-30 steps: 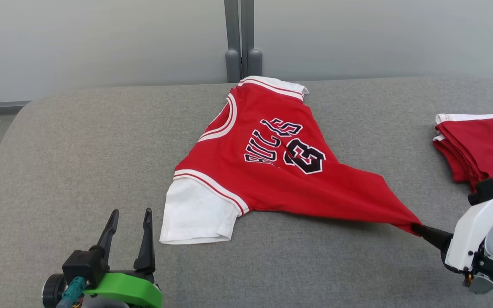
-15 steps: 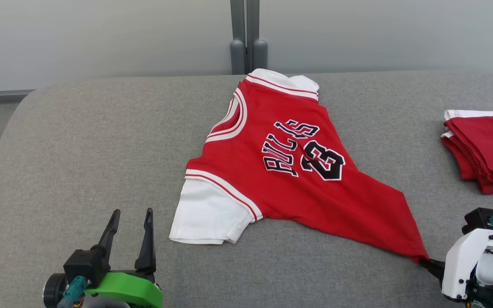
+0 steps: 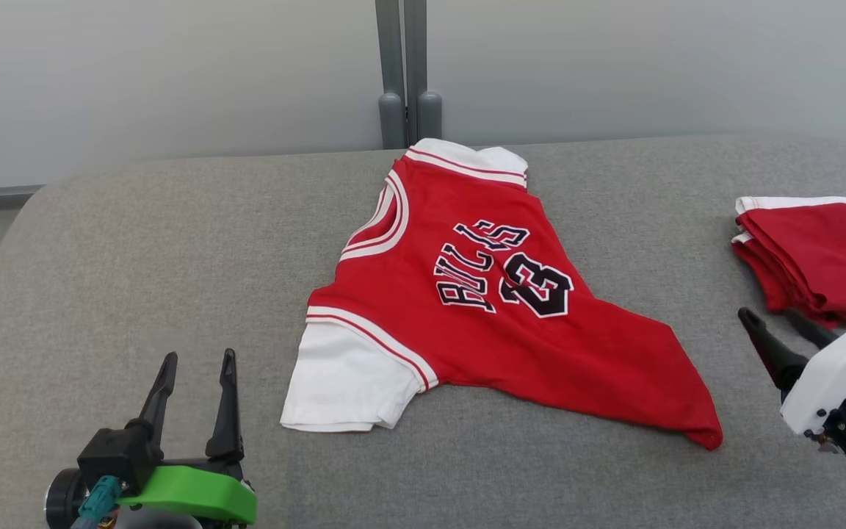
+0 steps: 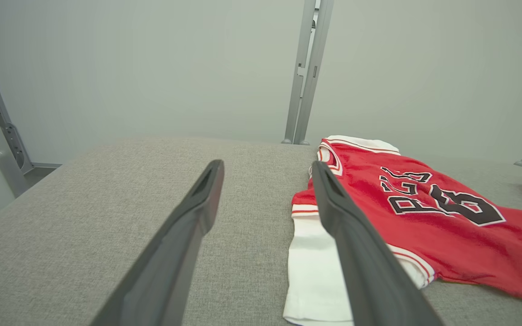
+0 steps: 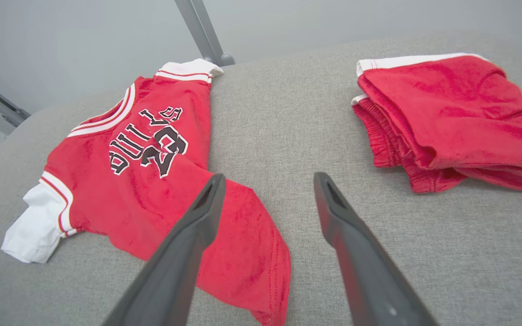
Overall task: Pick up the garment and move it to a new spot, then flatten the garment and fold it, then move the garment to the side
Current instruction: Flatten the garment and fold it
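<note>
The garment (image 3: 496, 308) is a red jersey with white sleeves and black "BULLS 23" lettering, lying spread on the grey padded table (image 3: 136, 242), its hem corner pulled out toward the right front. The left wrist view has the garment (image 4: 424, 213) to the right, and in the right wrist view the garment (image 5: 152, 181) lies to the left. My right gripper (image 3: 768, 316) is open, raised to the right of that hem corner, holding nothing; its fingers (image 5: 197, 226) frame bare table. My left gripper (image 3: 195, 360) stands open at the lower left, left of the white sleeve.
A folded pile of red clothes (image 3: 812, 250) with white trim sits at the table's right edge, just beyond my right gripper, and the pile (image 5: 447, 117) appears at upper right in the right wrist view. A grey post (image 3: 402, 73) rises behind the table against a pale wall.
My right gripper let go of the jersey's hem corner, opened, and lifted up and away to the right. The corner now lies slack on the table. The head view shifted slightly.
</note>
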